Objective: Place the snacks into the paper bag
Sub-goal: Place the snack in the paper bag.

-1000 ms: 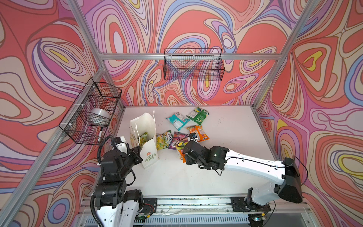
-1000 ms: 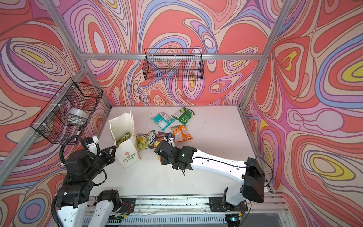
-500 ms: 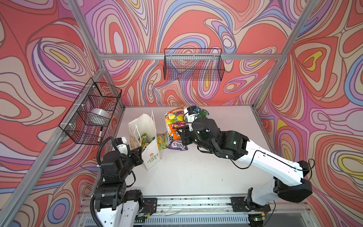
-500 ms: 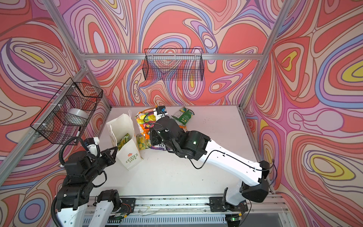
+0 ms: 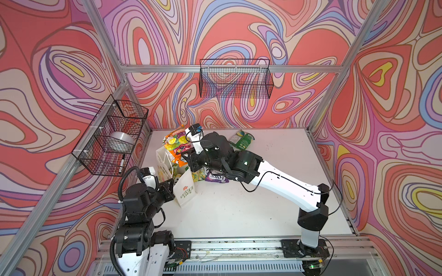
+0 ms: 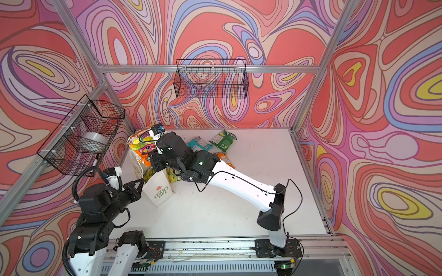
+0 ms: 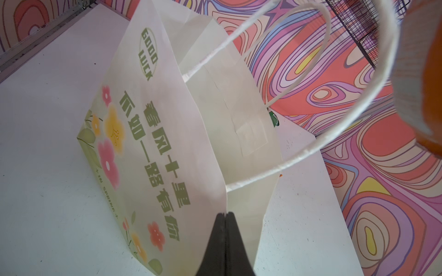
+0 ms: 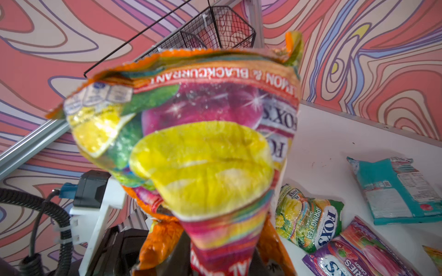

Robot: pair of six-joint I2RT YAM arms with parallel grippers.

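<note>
The left gripper (image 7: 224, 215) is pressed together on the rim of the standing paper bag (image 5: 185, 188). The right gripper (image 5: 188, 159) pinches an orange packet (image 5: 175, 143) just above the bag's open top, at the bag's twelve o'clock in a top view. Other packets (image 5: 216, 177) lie at its three o'clock.

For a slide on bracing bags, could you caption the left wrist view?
Left tool pinches the rim of the flower-printed paper bag, which sits open-mouthed on the white table.
</note>
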